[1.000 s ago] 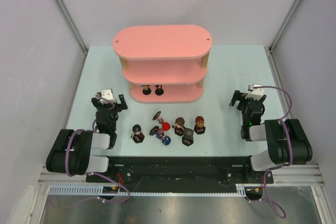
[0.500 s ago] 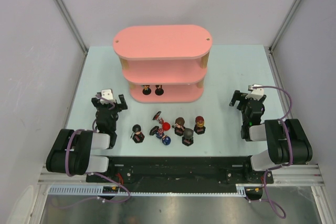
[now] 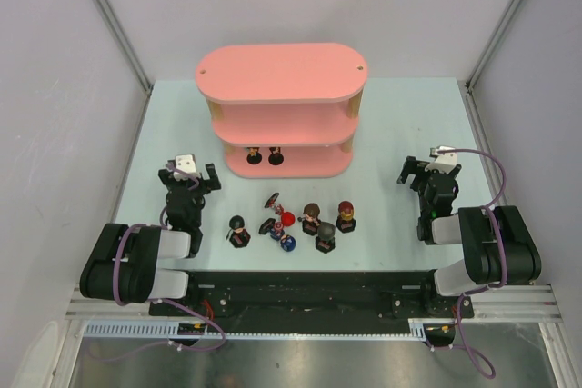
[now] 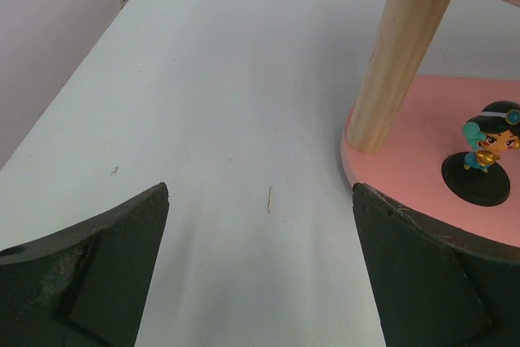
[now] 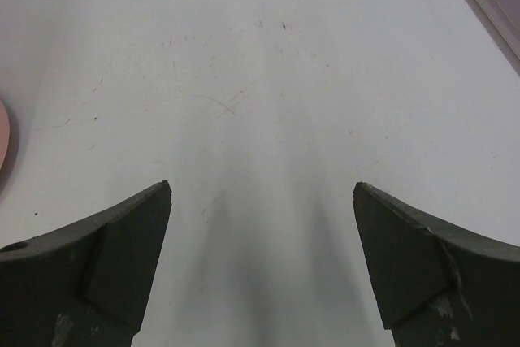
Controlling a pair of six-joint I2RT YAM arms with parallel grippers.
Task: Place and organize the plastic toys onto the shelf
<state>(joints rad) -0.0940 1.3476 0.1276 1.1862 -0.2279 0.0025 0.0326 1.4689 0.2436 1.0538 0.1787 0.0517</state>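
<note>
The job is at its pick-up stage, with most of the toys waiting. The pink shelf stands at the middle of the table, toward its far edge. Two toys are on its lowest tier; one, a dark-haired figurine in teal, stands upright just beside a wooden post. The loose figurines cluster near the middle of the table's near edge, and one or two in the centre seem tipped over. The left gripper and the right gripper sit on either side of that cluster, each spread wide and holding nothing, over bare table. The next move probably calls for one arm to swing inward to an outer toy, such as the black-haired figurine at the left end, and straddle it cleanly without knocking its neighbours.
</note>
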